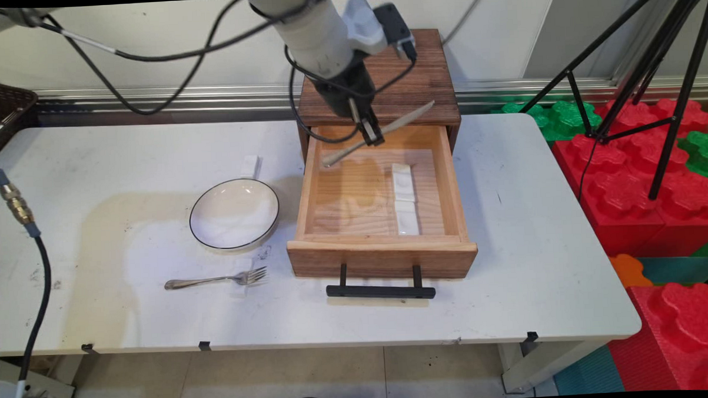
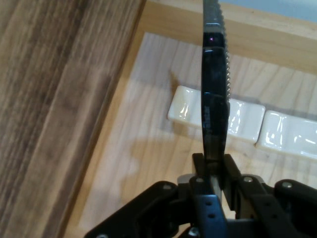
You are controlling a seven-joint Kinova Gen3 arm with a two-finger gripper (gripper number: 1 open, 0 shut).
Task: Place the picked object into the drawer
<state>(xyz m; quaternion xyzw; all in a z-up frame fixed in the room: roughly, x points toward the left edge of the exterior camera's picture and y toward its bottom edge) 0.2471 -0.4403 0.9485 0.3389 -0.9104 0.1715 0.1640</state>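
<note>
Main view, left to right: one fork [image 1: 216, 280] and one white plate [image 1: 234, 214] lie on the table [image 1: 539, 263], then one open wooden drawer [image 1: 382, 258] holding two white rests [image 1: 405, 199]. Above its back, the gripper [image 1: 373, 137] pinches one knife [image 1: 381, 132]. Hand view cuts off the serrated blade; no writing is legible.

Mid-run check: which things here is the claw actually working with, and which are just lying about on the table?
In play:
claw, shut on the knife
open wooden drawer beneath it
white rests lying in the drawer

Lying about:
plate, left of the drawer
fork, in front of the plate
</note>
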